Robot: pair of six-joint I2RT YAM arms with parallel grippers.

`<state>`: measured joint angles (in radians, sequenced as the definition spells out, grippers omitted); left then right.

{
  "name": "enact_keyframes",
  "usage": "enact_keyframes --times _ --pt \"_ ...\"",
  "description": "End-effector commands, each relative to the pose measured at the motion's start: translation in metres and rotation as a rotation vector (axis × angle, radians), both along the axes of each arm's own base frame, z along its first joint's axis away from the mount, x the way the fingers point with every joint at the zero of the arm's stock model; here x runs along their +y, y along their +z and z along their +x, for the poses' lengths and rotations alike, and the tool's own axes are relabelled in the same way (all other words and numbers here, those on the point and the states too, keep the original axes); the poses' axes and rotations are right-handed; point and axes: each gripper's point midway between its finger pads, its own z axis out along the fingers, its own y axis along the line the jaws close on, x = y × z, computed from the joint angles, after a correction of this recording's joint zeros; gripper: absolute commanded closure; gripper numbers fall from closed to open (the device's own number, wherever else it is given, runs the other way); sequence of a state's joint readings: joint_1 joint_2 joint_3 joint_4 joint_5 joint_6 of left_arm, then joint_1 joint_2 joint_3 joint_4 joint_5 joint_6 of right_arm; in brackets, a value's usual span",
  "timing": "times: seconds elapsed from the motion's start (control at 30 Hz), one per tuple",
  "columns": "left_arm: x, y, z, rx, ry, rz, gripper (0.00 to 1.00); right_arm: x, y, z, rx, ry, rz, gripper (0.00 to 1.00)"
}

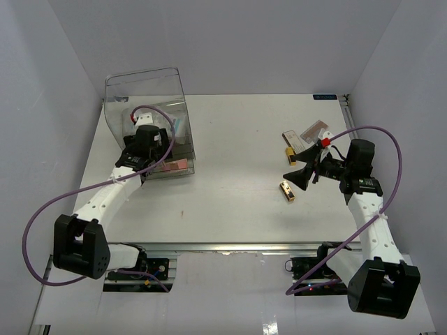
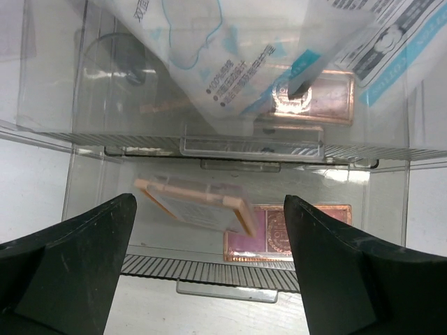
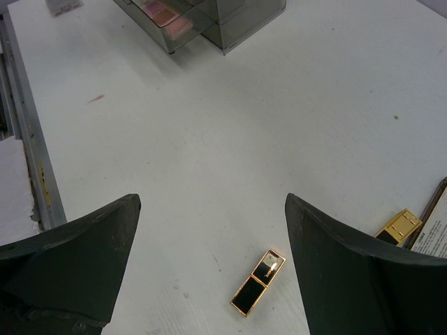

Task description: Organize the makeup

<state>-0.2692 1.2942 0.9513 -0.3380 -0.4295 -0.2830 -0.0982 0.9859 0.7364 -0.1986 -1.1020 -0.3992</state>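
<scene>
1. My left gripper (image 2: 209, 202) is spread wide, gripping nothing, over the clear box (image 2: 84, 139).
2. Inside the box I see a tilted tan palette (image 2: 195, 206), a pink palette (image 2: 290, 234) and labelled packets (image 2: 230, 63).
3. My right gripper (image 3: 211, 199) gapes empty above a black-and-gold tube (image 3: 257, 281) lying on the table (image 3: 244, 105).

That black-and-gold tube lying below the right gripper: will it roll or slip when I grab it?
The black-and-gold tube looks square-sided and lies flat, so it probably won't roll. Its glossy shell could slip between the fingers of the open right gripper. It looks rigid and small, so likely light and easily nudged.
</scene>
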Motion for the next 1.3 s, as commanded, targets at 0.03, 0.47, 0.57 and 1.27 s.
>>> enact_keyframes --times 0.03,0.47,0.57,1.27 --pt "0.003 -0.004 -0.015 0.023 0.008 -0.022 0.02 0.003 0.011 -0.006 -0.044 0.032 0.019 0.1" --pt "0.009 0.0 -0.055 0.021 0.1 -0.264 0.02 0.006 0.011 -0.01 -0.043 0.054 0.029 0.1" --pt "0.048 -0.012 -0.073 0.037 0.314 -0.408 0.02 0.007 0.013 -0.012 -0.047 0.064 0.033 0.1" --pt "0.196 -0.092 -0.148 0.129 1.259 -0.629 0.02 0.01 0.006 -0.014 -0.013 0.081 0.043 0.1"
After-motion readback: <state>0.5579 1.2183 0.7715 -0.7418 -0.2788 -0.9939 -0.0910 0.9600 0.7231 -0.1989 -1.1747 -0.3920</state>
